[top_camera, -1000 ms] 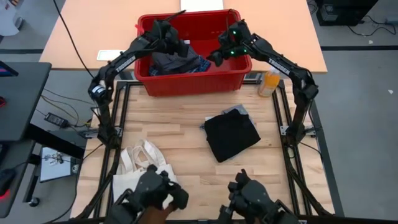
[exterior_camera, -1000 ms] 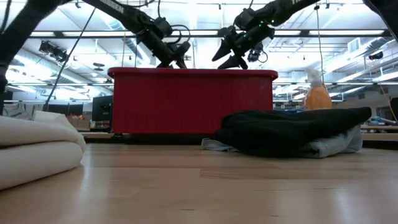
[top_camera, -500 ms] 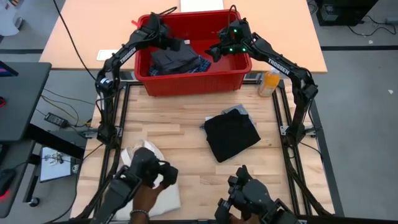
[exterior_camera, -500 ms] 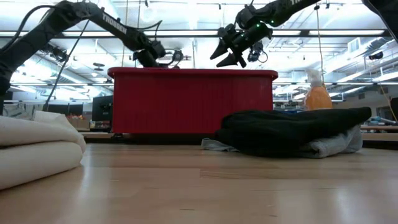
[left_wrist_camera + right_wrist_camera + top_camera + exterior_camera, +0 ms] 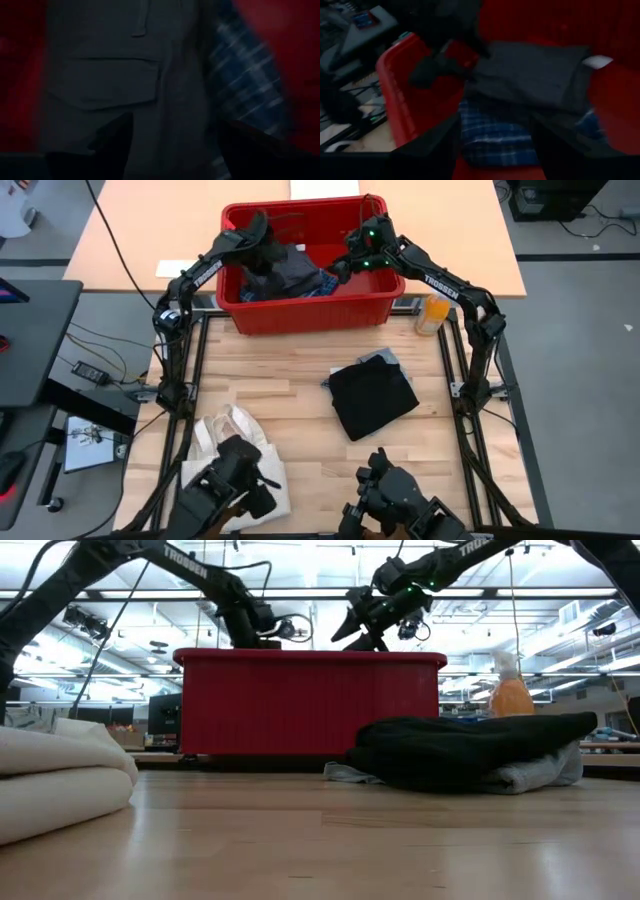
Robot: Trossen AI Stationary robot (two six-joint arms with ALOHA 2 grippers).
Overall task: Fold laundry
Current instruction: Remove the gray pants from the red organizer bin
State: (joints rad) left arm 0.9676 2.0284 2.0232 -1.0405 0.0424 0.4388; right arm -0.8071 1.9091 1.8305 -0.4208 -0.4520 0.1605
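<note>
Both arms are reaching into the red bin (image 5: 310, 305) at the far edge of the wooden table (image 5: 270, 375). The left gripper (image 5: 262, 252) is hanging low over the charcoal garment (image 5: 285, 275) piled in the bin; from its own wrist camera the fingers (image 5: 107, 145) are standing spread apart with the grey fabric and its pocket seam lying right under and between them, and nothing is showing pinched in them. The right gripper (image 5: 345, 268) is hovering over the bin's right half, its fingers (image 5: 430, 150) also parted, with the blue-and-white plaid piece (image 5: 495, 135) sitting directly below the gap and the charcoal garment just beyond it; it is holding nothing that I can make out. From table height both grippers are showing just above the bin's rim. Out on the table, well apart from both grippers, a black folded garment (image 5: 372, 398) is resting on top of a light grey top (image 5: 380, 358). A cream tote bag (image 5: 225, 442) is lying at the near left, and an orange bottle (image 5: 433, 312) is standing beside the bin's right end.
</note>
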